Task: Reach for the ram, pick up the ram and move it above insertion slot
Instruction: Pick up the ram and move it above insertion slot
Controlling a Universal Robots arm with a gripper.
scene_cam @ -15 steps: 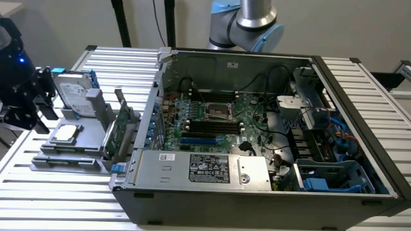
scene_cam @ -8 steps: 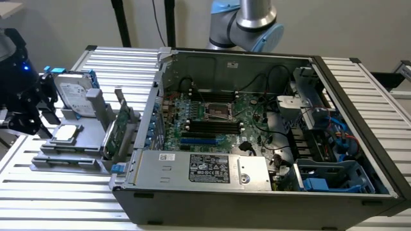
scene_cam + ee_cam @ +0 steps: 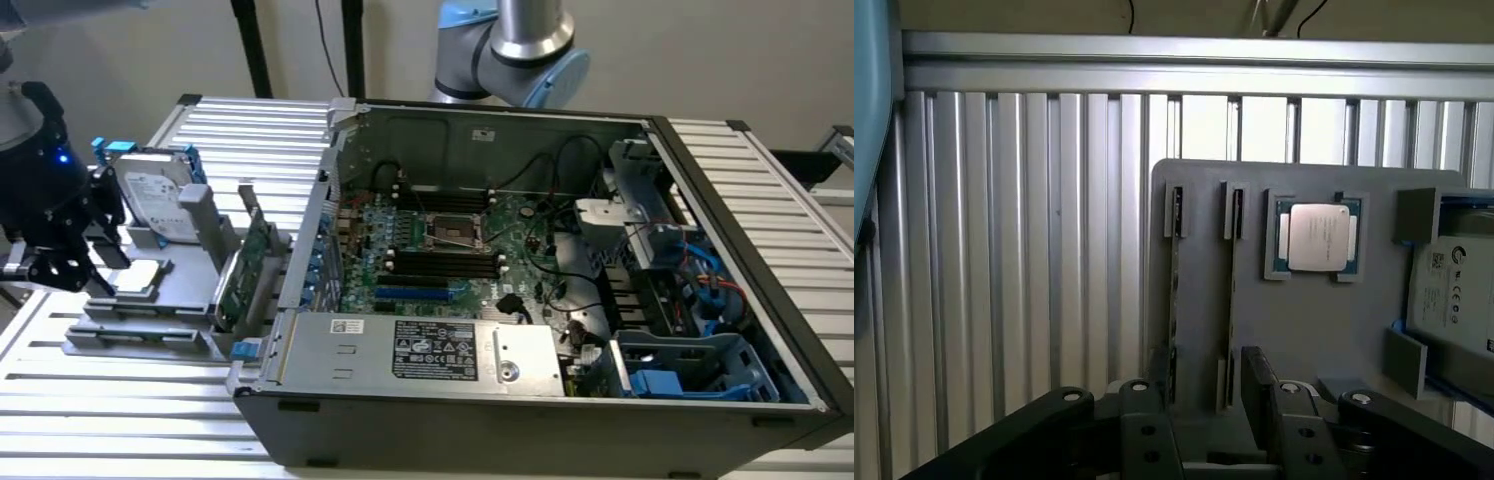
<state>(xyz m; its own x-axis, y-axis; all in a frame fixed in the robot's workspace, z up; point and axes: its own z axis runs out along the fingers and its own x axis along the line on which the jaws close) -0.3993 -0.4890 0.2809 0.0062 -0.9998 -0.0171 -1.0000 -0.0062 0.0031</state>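
Observation:
A grey holder [image 3: 140, 335] stands on the slatted table at the exterior view's left, beside the open computer case [image 3: 534, 300]. Three thin boards stand on edge in its slots. I take the lower, narrower two as the ram [image 3: 228, 290], seen edge-on from above as thin lines [image 3: 1232, 300]. The taller green card [image 3: 262, 255] stands beside them. My black gripper [image 3: 60, 262] hangs over the holder, close to the ram. In the wrist view the gripper [image 3: 1204, 415] is open, with nothing between its fingers [image 3: 1144, 430].
The holder also carries a processor chip [image 3: 1317, 238] and a hard drive [image 3: 154, 200]. Inside the case, the motherboard's dark memory slots [image 3: 447, 262] lie near the processor socket, with a power supply [image 3: 414, 350] in front and cables and drive cages to the right.

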